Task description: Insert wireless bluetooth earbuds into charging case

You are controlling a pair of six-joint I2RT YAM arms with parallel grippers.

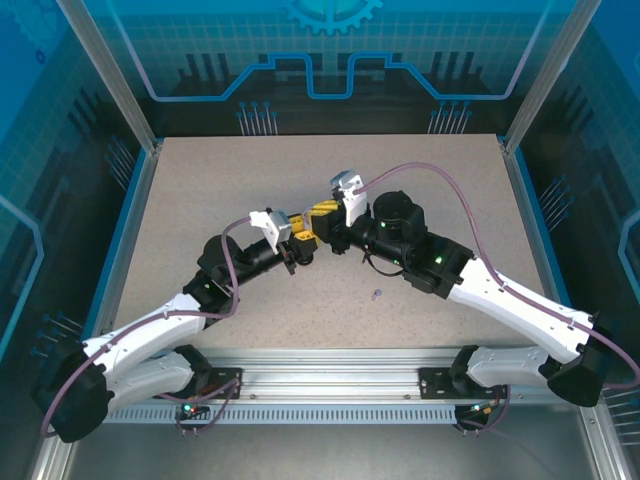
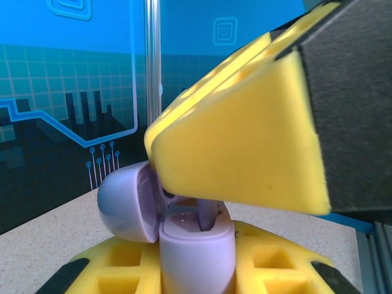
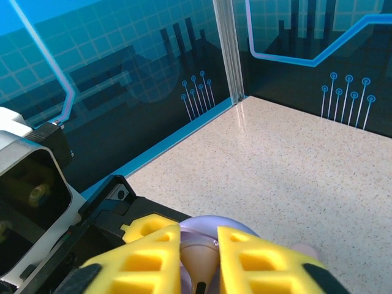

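**Speckled desk (image 1: 200, 200): holding steady for loading**

Overhead, I see what looks like one earbud (image 1: 376, 294) lying on the desk. Left wrist: my left end effector (image 2: 193, 275) pinches the open lavender case (image 2: 196, 245) upright for access. Right wrist: my right end effector (image 3: 199, 272) straddles a pale piece (image 3: 199, 256); I cannot tell if it grips.

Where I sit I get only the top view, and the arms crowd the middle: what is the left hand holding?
Observer: A lavender case, clamped in the left hand.
Operator: Lid open or shut?
Observer: Open; the lid is swung aside on its hinge.
Operator: And the right hand?
Observer: One of its yellow fingers reaches over the case's open mouth.
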